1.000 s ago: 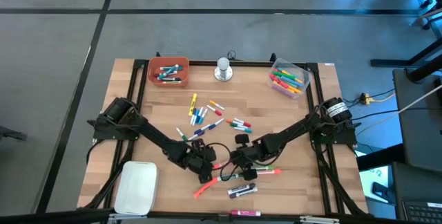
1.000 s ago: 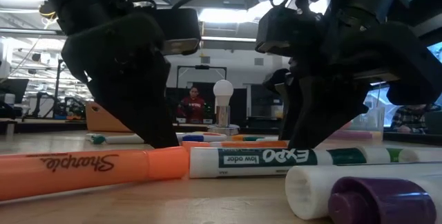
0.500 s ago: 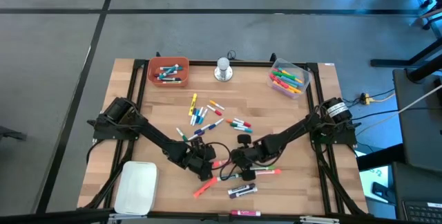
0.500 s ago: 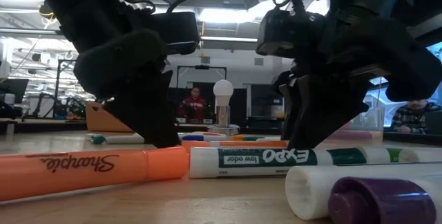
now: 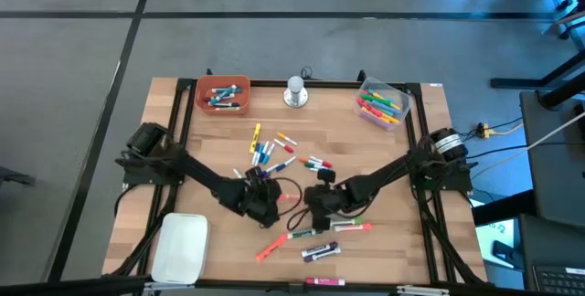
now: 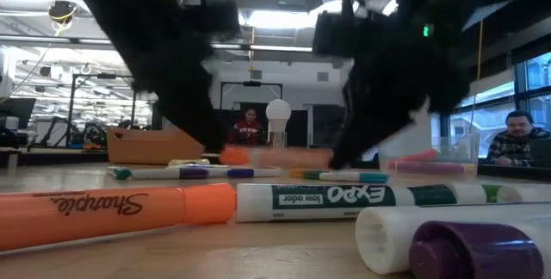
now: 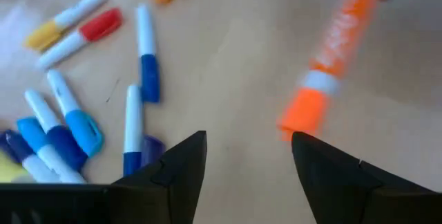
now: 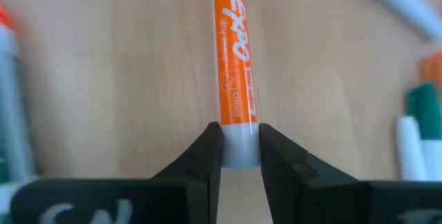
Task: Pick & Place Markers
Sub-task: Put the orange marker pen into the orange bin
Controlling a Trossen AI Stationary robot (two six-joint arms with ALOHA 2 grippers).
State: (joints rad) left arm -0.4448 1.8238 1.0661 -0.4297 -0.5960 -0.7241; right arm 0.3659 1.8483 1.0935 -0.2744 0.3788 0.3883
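The orange Expo marker (image 8: 233, 65) is being held at its white end between the narrowed fingers of the right tool (image 8: 240, 151), its long axis running straight ahead of the tool. In the low view it is hanging level above the tabletop (image 5: 402, 168), near the middle of the near edge. The left tool (image 7: 245, 158) is standing wide and empty just beside it, so the right arm is governing the carry. The clear bin (image 5: 382, 104) of markers is sitting at the far right corner.

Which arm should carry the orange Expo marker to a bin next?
Right. The right gripper is already shut on the orange Expo marker, white end clamped between its fingers. The left gripper is open and empty above the table, holding nothing.
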